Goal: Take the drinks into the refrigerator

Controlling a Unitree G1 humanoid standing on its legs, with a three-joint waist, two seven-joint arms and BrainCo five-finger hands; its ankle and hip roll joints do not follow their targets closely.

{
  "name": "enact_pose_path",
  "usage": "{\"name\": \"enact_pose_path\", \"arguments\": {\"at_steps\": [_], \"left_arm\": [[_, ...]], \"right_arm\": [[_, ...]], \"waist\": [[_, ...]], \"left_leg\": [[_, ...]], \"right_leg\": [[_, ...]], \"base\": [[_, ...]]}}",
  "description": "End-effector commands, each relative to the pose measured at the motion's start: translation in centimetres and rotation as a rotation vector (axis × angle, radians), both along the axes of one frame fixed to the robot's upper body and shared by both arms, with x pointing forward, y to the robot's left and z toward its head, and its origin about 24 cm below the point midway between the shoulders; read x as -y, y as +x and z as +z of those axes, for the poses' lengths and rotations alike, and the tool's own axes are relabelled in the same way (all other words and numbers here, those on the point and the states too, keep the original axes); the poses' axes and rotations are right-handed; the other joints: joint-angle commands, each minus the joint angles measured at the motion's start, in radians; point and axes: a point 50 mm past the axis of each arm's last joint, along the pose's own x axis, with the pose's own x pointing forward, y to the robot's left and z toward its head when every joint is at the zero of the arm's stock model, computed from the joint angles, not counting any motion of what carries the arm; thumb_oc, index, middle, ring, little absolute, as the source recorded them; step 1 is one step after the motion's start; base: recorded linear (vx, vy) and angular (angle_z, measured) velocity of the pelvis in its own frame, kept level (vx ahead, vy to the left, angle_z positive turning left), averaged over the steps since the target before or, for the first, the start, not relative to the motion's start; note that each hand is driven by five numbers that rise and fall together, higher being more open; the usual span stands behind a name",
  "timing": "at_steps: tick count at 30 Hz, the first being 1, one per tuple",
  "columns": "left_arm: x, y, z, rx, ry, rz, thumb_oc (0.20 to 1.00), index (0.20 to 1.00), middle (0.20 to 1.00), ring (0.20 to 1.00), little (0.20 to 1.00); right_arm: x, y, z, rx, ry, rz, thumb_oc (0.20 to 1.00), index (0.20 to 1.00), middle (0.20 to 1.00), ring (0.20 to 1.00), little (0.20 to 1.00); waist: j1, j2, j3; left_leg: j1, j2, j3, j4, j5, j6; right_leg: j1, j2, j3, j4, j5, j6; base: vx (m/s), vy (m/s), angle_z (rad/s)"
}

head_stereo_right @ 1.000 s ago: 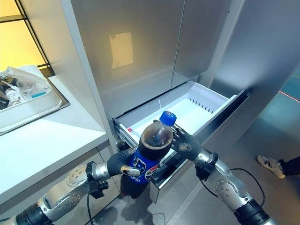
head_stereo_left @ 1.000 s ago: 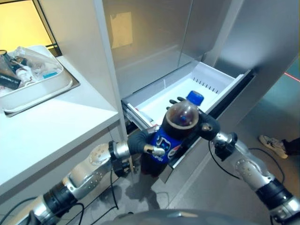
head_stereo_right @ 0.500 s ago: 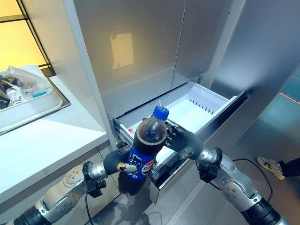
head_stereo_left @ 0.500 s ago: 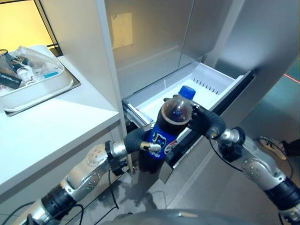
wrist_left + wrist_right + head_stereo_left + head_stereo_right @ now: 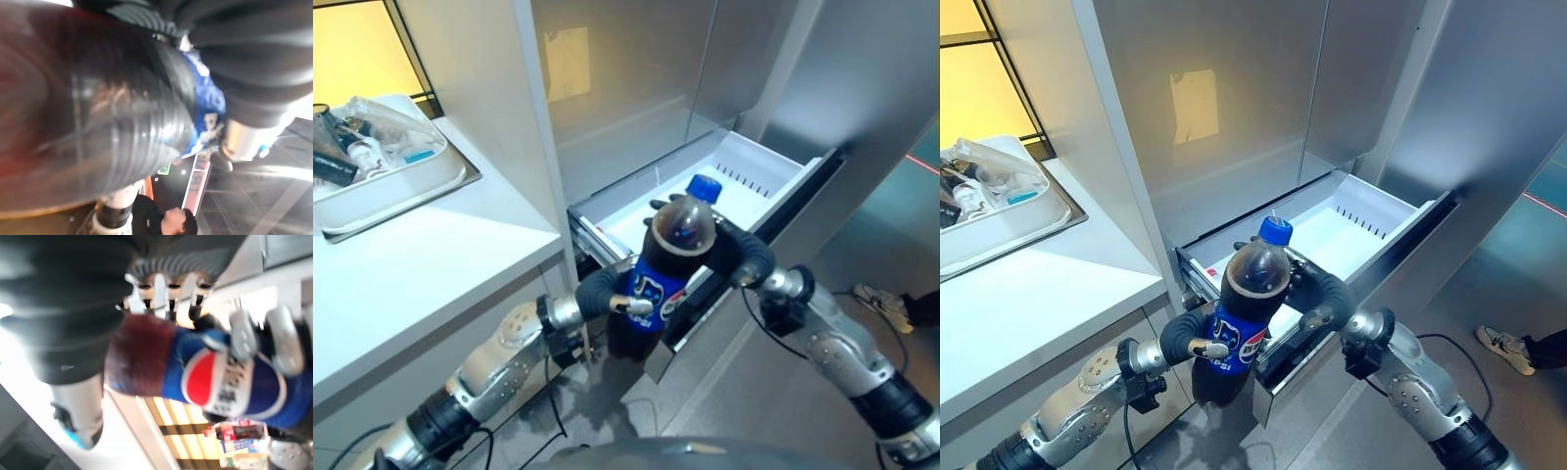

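Moved: cola bottle [image 5: 664, 274] sits a bit nearer the drawer than a second ago
Left hand [image 5: 605, 295]: fingers wrapped round the blue label
Right hand [image 5: 732, 253]: open beside the upper part
Bottle spot: upright over the front edge of the open white fridge drawer [image 5: 756, 176]

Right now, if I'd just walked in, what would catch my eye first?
Most likely the dark cola bottle with its blue cap and label, held upright in the left hand with the right hand open beside it, just over the front edge of the open white refrigerator drawer. To the robot's left, a white counter carries a tray full of clutter.
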Motion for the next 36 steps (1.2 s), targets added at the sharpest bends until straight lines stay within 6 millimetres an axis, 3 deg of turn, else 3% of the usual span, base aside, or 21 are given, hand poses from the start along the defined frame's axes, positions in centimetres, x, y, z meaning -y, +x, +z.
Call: {"name": "enact_pose_path", "arguments": {"at_steps": [1, 14, 22, 23, 24, 25, 36], "left_arm": [[0.7, 1.7, 3.4, 0.173, -0.114, 0.021, 0.2, 0.2, 0.2, 0.2, 0.2], [1.4, 1.8, 3.5, 0.18, -0.118, 0.001, 0.2, 0.2, 0.2, 0.2, 0.2], [1.3, 1.7, 3.1, 0.17, -0.096, 0.0, 0.2, 0.2, 0.2, 0.2, 0.2], [1.4, 1.7, 3.0, 0.165, -0.096, -0.002, 0.2, 0.2, 0.2, 0.2, 0.2], [1.4, 1.7, 3.0, 0.166, -0.096, -0.002, 0.2, 0.2, 0.2, 0.2, 0.2], [1.5, 1.7, 3.0, 0.166, -0.095, -0.004, 0.2, 0.2, 0.2, 0.2, 0.2], [0.6, 1.7, 1.7, 0.118, -0.069, 0.043, 0.2, 0.2, 0.2, 0.2, 0.2]], "right_arm": [[-0.8, 0.8, 1.6, 0.047, 0.068, 0.024, 1.0, 1.0, 1.0, 1.0, 1.0], [-4.1, 0.8, 0.0, -0.025, 0.035, 0.144, 1.0, 1.0, 1.0, 1.0, 1.0], [-4.1, 1.4, 1.4, 0.022, 0.062, 0.127, 1.0, 1.0, 1.0, 1.0, 1.0], [-4.2, 1.4, 1.5, 0.027, 0.062, 0.134, 0.928, 0.928, 0.928, 0.928, 0.928], [-4.2, 1.4, 1.5, 0.027, 0.062, 0.134, 0.928, 0.928, 0.928, 0.928, 0.928], [-4.4, 1.3, 1.6, 0.03, 0.069, 0.143, 0.2, 0.2, 0.2, 0.2, 0.2], [-3.8, 1.4, 2.4, 0.028, 0.161, 0.096, 0.2, 0.2, 0.2, 0.2, 0.2]], "waist": [[0.002, -0.023, -0.023], [0.019, -0.026, -0.012], [0.027, -0.027, -0.012], [0.028, -0.027, -0.012], [0.028, -0.027, -0.012], [0.028, -0.026, -0.012], [0.03, -0.02, -0.014]], "left_leg": [[-0.042, -0.043, -0.076, 0.032, -0.045, 0.057], [-0.047, -0.047, -0.081, 0.038, -0.047, 0.06], [-0.048, -0.049, -0.08, 0.039, -0.048, 0.063], [-0.048, -0.049, -0.08, 0.039, -0.048, 0.063], [-0.048, -0.049, -0.08, 0.039, -0.048, 0.063], [-0.048, -0.049, -0.08, 0.04, -0.049, 0.064], [-0.044, -0.048, -0.07, 0.037, -0.051, 0.065]], "right_leg": [[0.024, 0.014, -0.052, 0.089, -0.079, 0.008], [0.02, 0.012, -0.056, 0.096, -0.081, 0.007], [0.019, 0.011, -0.054, 0.093, -0.08, 0.009], [0.02, 0.011, -0.054, 0.093, -0.08, 0.009], [0.02, 0.011, -0.054, 0.093, -0.08, 0.009], [0.021, 0.01, -0.053, 0.092, -0.081, 0.009], [0.027, 0.009, -0.042, 0.074, -0.073, 0.011]], "base": [[0.0, 0.0, 0.0], [0.0, 0.0, 0.0], [0.0, 0.0, 0.0], [0.0, 0.0, 0.0], [0.0, 0.0, 0.0], [0.0, 0.0, 0.0], [0.0, 0.0, 0.0]]}}
